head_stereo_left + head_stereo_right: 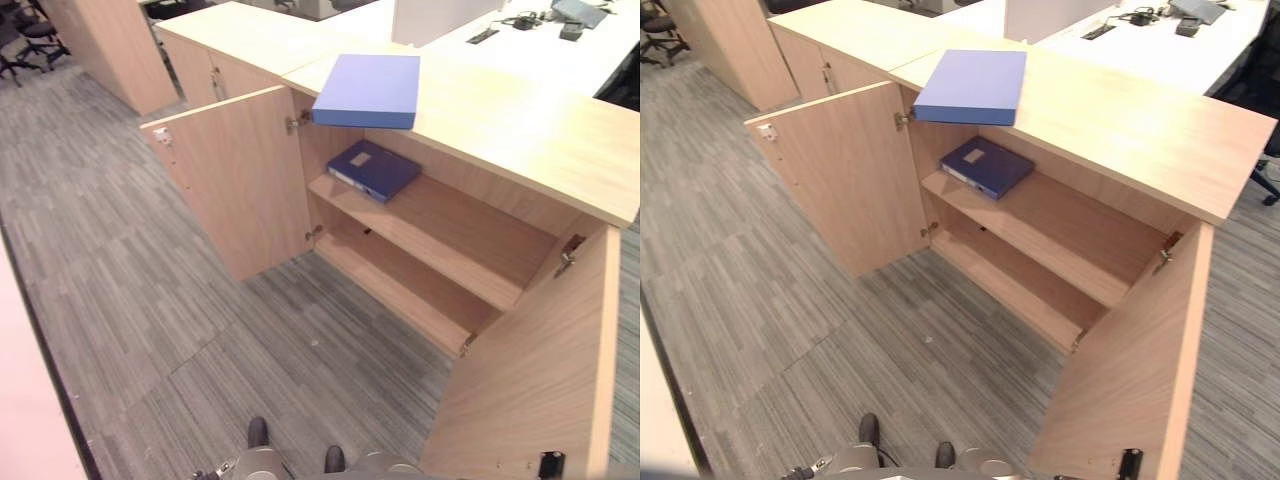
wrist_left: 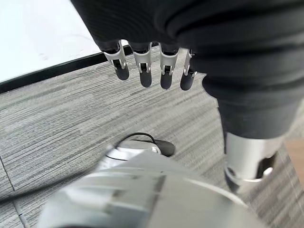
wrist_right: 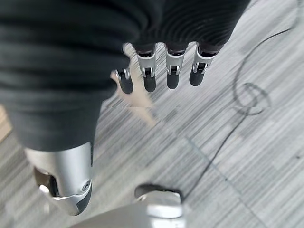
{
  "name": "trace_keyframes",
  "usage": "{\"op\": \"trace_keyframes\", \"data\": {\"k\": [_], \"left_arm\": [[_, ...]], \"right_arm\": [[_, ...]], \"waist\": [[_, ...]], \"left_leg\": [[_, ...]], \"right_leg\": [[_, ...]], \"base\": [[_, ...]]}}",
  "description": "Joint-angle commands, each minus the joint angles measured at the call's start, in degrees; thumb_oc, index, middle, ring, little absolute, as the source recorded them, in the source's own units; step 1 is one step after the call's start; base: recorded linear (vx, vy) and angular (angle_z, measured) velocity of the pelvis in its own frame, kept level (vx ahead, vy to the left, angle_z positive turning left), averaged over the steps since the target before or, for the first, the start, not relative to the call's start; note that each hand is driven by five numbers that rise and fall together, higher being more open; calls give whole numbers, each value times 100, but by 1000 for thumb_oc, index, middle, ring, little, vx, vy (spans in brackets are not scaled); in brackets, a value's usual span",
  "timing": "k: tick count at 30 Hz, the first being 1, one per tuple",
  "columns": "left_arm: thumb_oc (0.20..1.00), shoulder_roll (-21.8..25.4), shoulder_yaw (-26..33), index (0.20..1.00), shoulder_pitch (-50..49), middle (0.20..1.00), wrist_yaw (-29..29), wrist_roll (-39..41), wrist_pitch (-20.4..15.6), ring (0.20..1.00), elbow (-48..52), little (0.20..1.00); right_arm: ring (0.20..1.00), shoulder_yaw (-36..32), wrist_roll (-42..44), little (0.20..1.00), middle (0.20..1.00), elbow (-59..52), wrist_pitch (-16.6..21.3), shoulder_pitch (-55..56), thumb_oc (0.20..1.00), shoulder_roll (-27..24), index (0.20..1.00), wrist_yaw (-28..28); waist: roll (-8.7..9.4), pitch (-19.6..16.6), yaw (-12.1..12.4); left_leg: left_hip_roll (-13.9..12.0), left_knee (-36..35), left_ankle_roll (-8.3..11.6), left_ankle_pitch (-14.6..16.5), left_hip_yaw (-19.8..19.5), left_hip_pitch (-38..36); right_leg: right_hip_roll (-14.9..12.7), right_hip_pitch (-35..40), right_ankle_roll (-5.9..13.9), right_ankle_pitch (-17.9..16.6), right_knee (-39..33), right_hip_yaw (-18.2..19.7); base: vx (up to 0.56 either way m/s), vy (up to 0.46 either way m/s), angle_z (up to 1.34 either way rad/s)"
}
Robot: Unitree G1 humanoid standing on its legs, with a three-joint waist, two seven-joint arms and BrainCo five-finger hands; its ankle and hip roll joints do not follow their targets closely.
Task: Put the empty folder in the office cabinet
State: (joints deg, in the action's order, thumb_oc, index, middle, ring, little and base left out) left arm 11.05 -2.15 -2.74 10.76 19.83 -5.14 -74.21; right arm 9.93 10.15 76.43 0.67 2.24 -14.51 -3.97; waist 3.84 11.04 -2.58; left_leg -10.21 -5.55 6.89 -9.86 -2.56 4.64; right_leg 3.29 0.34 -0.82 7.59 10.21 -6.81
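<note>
A light blue folder [image 1: 368,90] lies flat on the top of the wooden office cabinet [image 1: 520,130], its near edge jutting over the front. A darker blue folder [image 1: 372,169] lies on the upper shelf [image 1: 450,232] inside the cabinet, whose two doors stand open. My left hand [image 2: 152,71] hangs over the grey carpet, fingers straight and holding nothing. My right hand [image 3: 161,71] hangs the same way above the carpet, fingers straight and empty. Both hands are far from the folders.
The left door [image 1: 235,180] swings out toward the carpet, and the right door [image 1: 540,380] stands out close at the lower right. A lower shelf [image 1: 390,290] is bare. A white desk [image 1: 560,50] with small devices sits behind the cabinet. Office chairs [image 1: 25,40] stand far left.
</note>
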Motion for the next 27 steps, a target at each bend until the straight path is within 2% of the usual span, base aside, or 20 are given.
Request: {"op": "trace_keyframes", "data": {"k": [1,2,3,5,7,8,10,12,13,15,17,18,19,20,22,23,24,25,26,27], "left_arm": [[1000,-164,-83,1000,77,1000,70,145,-132,1000,83,1000],[1000,-197,-63,1000,69,1000,73,182,-151,1000,61,1000],[1000,-197,-63,1000,69,1000,73,182,-151,1000,61,1000],[1000,-229,-45,1000,97,1000,97,258,-188,1000,97,1000],[1000,-238,-33,1000,128,1000,116,322,-227,1000,83,1000],[1000,-238,-33,1000,128,1000,116,322,-227,1000,83,1000],[1000,-263,-48,1000,166,1000,130,353,-252,1000,96,1000],[1000,-266,-65,1000,155,1000,91,289,-247,1000,66,1000],[1000,-266,-65,1000,155,1000,91,289,-247,1000,66,1000],[1000,-210,-183,1000,205,1000,50,84,-230,1000,14,1000],[1000,-112,-224,1000,268,1000,25,-26,-217,1000,54,1000],[1000,-112,-224,1000,268,1000,25,-26,-217,1000,54,1000],[1000,11,-266,1000,334,1000,4,-119,-208,1000,167,1000],[1000,67,-275,1000,355,1000,10,-154,-203,1000,239,1000],[1000,172,-287,1000,385,1000,25,-210,-194,1000,329,1000],[1000,230,-299,1000,391,1000,25,-235,-176,1000,367,1000],[1000,230,-299,1000,391,1000,25,-235,-176,1000,367,1000],[1000,315,-266,1000,397,1000,42,-289,-125,1000,390,1000],[1000,333,-253,1000,404,1000,17,-301,-103,1000,394,1000],[1000,347,-240,1000,378,1000,-17,-293,-88,1000,408,1000]], "right_arm": [[1000,-96,190,1000,1000,-21,42,97,1000,-276,1000,-93],[1000,-175,200,1000,1000,0,42,110,1000,-310,1000,-84],[1000,-175,200,1000,1000,0,42,110,1000,-310,1000,-84],[1000,-295,233,1000,1000,54,38,147,1000,-350,1000,-90],[1000,-380,289,1000,1000,89,46,138,1000,-373,1000,-89],[1000,-380,289,1000,1000,89,46,139,1000,-373,1000,-89],[1000,-485,317,1000,1000,148,19,122,1000,-402,1000,-94],[1000,-548,319,1000,1000,184,-5,109,1000,-424,1000,-65],[1000,-548,319,1000,1000,184,-5,110,1000,-424,1000,-65],[1000,-646,429,1000,1000,214,-25,15,1000,-357,1000,-14],[1000,-591,446,1000,1000,163,-39,-19,1000,-290,1000,82],[1000,-592,446,1000,1000,163,-39,-19,1000,-290,1000,82],[1000,-424,405,1000,1000,77,-54,-109,1000,-203,1000,202],[1000,-332,409,1000,1000,14,-57,-143,1000,-159,1000,247],[1000,-109,316,1000,1000,-167,-33,-198,1000,-91,1000,333],[1000,30,229,1000,1000,-260,-27,-276,1000,-70,1000,340],[1000,30,229,1000,1000,-260,-27,-276,1000,-70,1000,340],[1000,270,40,1000,1000,-352,-25,-448,1000,-89,1000,315],[1000,392,-37,1000,1000,-378,-19,-548,1000,-79,1000,313],[1000,471,-55,1000,1000,-407,-9,-603,1000,-76,1000,328]], "waist": [[-152,22,14],[-231,-32,-2],[-231,-32,-2],[-367,-113,-39],[-447,-183,-73],[-446,-182,-69],[-557,-263,-104],[-636,-320,-71],[-633,-318,-70],[-632,-397,-77],[-582,-419,-42],[-581,-420,-41],[-558,-415,15],[-555,-408,45],[-552,-350,150],[-556,-316,217],[-556,-315,216],[-596,-272,364],[-610,-237,377],[-623,-221,398]], "left_leg": [[-106,429,-30,-188,274,78],[-231,270,44,-254,122,5],[-231,269,44,-254,122,5],[-364,172,171,-415,-213,9],[-414,55,207,-387,-389,20],[-413,55,207,-386,-384,16],[-409,55,276,-405,-407,155],[-328,67,251,-225,-449,108],[-325,68,250,-223,-447,103],[-40,346,155,168,-213,135],[175,518,-28,465,-7,113],[175,518,-28,465,-6,113],[394,516,-226,637,210,53],[500,477,-320,691,300,11],[647,409,-452,782,476,-59],[719,377,-491,822,596,-83],[719,377,-491,822,594,-83],[747,322,-515,937,815,-178],[765,347,-590,876,928,-127],[789,321,-639,871,1007,-156]], "right_leg": [[-447,647,274,-201,-725,300],[-482,659,307,-137,-655,491],[-482,659,307,-137,-655,491],[-572,677,367,-50,-604,713],[-623,701,422,11,-626,865],[-625,702,422,12,-626,868],[-836,839,571,69,-726,959],[-1027,906,690,69,-765,1071],[-1031,911,691,70,-768,1072],[-1460,859,940,-163,-748,1094],[-1722,609,1054,-389,-591,1132],[-1722,608,1054,-389,-591,1133],[-1907,266,1088,-799,-330,1139],[-1964,128,1093,-957,-232,1097],[-2161,-81,1016,-1283,-113,642],[-2300,-145,968,-1409,-124,111],[-2301,-143,968,-1409,-125,109],[-2371,-110,912,-1211,-36,-797],[-2263,-143,821,-1069,127,-1036],[-2052,-168,778,-839,307,-1066]], "base": [[152,143,-37],[102,105,-28],[210,250,-42],[200,274,-44],[154,206,-40],[227,314,-62],[284,418,-39],[219,354,-12],[241,433,-53],[262,525,-38],[132,370,-16],[89,464,-51],[63,429,-53],[76,567,-46],[24,365,-77],[-2,218,-111],[2,277,-82],[-35,279,-59],[-38,355,-57],[-53,178,-76]]}}
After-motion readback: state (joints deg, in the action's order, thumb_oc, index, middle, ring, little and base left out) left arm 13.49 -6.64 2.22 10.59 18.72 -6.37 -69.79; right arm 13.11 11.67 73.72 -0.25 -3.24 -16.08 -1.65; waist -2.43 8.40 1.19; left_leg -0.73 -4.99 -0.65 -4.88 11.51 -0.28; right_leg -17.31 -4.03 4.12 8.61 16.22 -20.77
